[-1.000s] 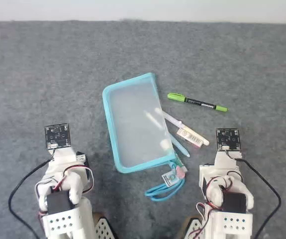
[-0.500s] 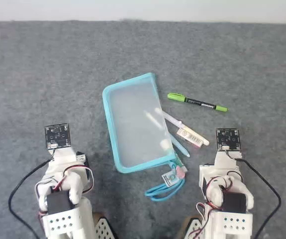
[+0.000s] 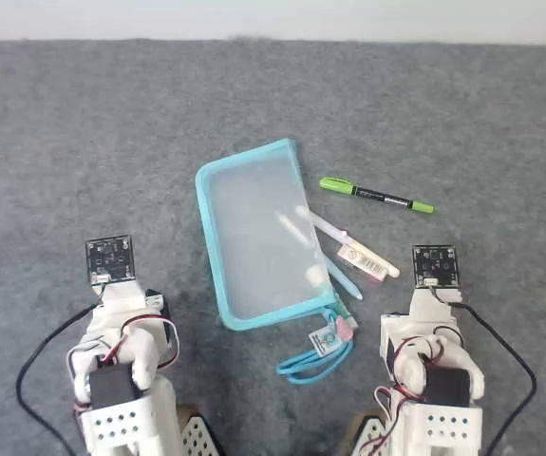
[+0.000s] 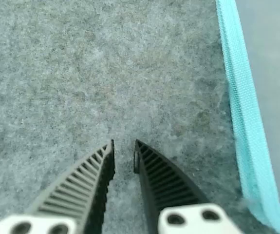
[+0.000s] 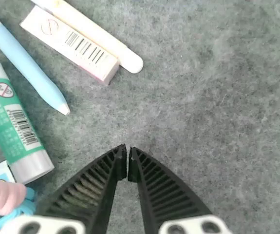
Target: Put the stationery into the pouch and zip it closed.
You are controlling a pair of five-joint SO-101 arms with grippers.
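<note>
pouch (image 3: 252, 236): flat between the two arms, long axis pointing away from the bases and slightly tilted.
left gripper (image 4: 123, 157): narrow slit between the tips, holding nothing, over bare felt with the pouch's teal edge just beside.
right gripper (image 5: 127, 163): tips all but touching, holding nothing, hanging just short of the stationery.
eraser (image 5: 70, 44): ahead of the right gripper, touching the cream pen (image 5: 88, 30), both lying slantwise to the jaws.
blue pen (image 5: 25, 66) and glue stick (image 5: 10, 124): nearer the pouch, against its right-arm side.
green marker (image 3: 377, 197): apart, farther out, crosswise.
nearer arm: right, judged best for the first pick.
</note>
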